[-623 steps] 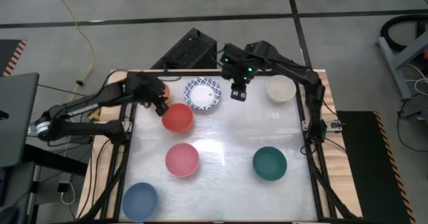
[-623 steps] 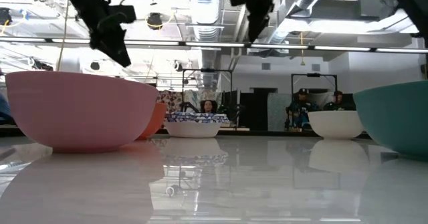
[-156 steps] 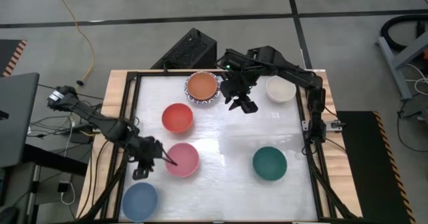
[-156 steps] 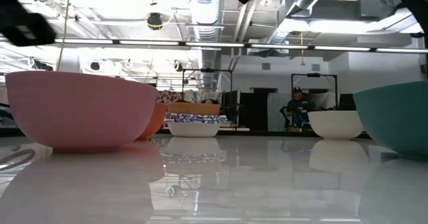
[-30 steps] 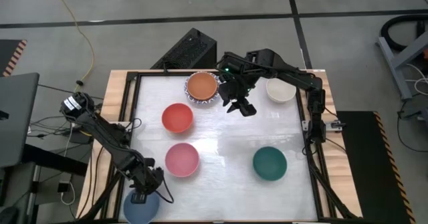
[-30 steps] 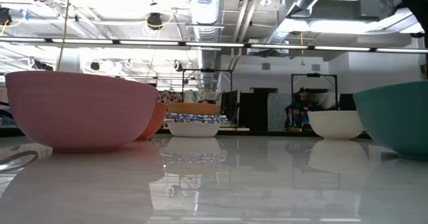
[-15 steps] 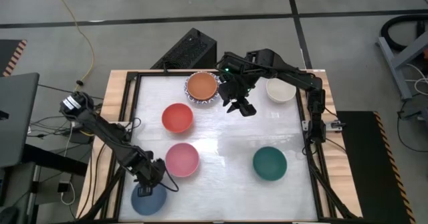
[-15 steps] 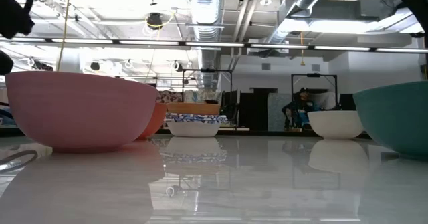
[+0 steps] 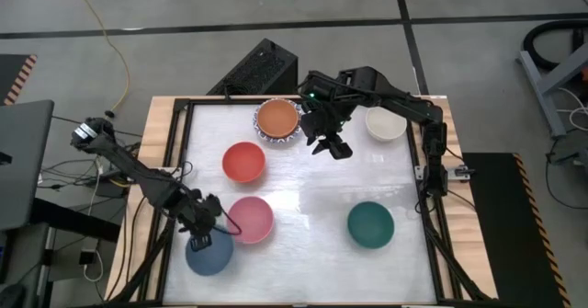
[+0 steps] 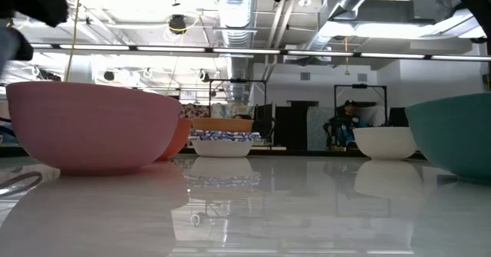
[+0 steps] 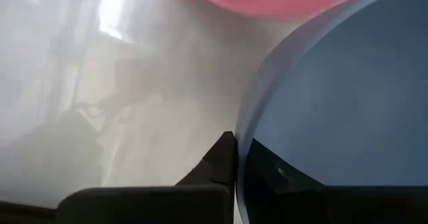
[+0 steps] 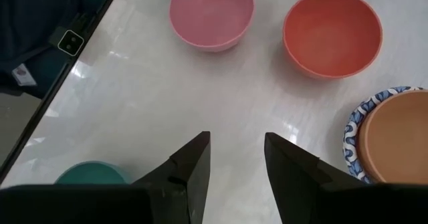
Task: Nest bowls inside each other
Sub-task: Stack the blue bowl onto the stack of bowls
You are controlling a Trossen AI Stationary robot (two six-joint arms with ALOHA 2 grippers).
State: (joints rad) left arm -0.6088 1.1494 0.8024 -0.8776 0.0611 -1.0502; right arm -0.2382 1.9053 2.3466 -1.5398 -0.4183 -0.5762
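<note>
Tabletop: glossy white sheet in a dark frame, with a busy workshop beyond it in the low view.
Bowls: blue bowl hangs from the left claw; pink bowl sits just beside that claw, red bowl farther off. Orange bowl is nested in a blue-patterned white bowl just beside the right claw; cream bowl is near it, dark green bowl well apart.
Left claw: pinched shut on the blue bowl's rim, one finger outside the wall.
Right claw: waiting, fingers parted, holding nothing.
Step done well: probably carry the blue bowl level over the pink one, centre the rims, lower before letting go; a rim pinch may let it tip.
Changed: a second ago the blue bowl sat nearer the tabletop's corner; it now lies closer to the pink bowl.
</note>
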